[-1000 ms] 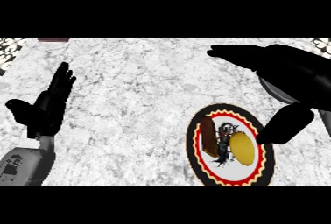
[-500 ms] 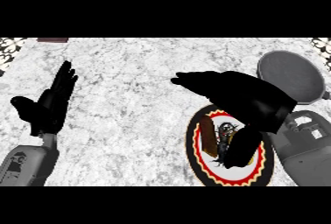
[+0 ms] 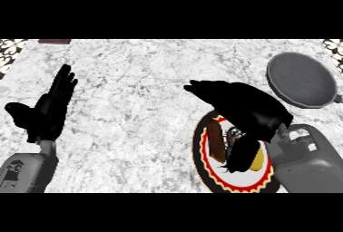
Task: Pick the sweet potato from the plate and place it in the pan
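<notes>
1. The marble counter (image 3: 134, 136) carries a round grey pan (image 3: 301, 77) at the upper right and a plate (image 3: 203, 161) with a red and yellow rim at the lower right. The two are close together, and the right hand and forearm lie over the gap between them.
2. A small dark thing (image 3: 53, 41) sits at the counter's far left edge. It is too cut off to name.
3. The left hand (image 3: 47, 111) rests at the left side, fingers straight and pointing up, holding nothing.
4. The right hand (image 3: 244, 106) hangs over the far part of the plate. Its fingers stretch toward the upper left and its thumb points down over the plate's middle. The fingers are spread rather than curled, and nothing is in its grasp.
5. The sweet potato (image 3: 214, 138) lies on the left half of the plate, a brown, long shape running front to back. It sits just below and to the left of the right hand, beside the thumb, and I cannot tell whether the thumb touches it.
6. A yellow piece (image 3: 258, 157) shows on the plate's right side, mostly covered by the thumb and the grey forearm (image 3: 305, 158).
7. The hand hides the plate's far rim and its middle, the picture's lower band cuts its near edge, and the pan's right side runs out at the frame's edge.
</notes>
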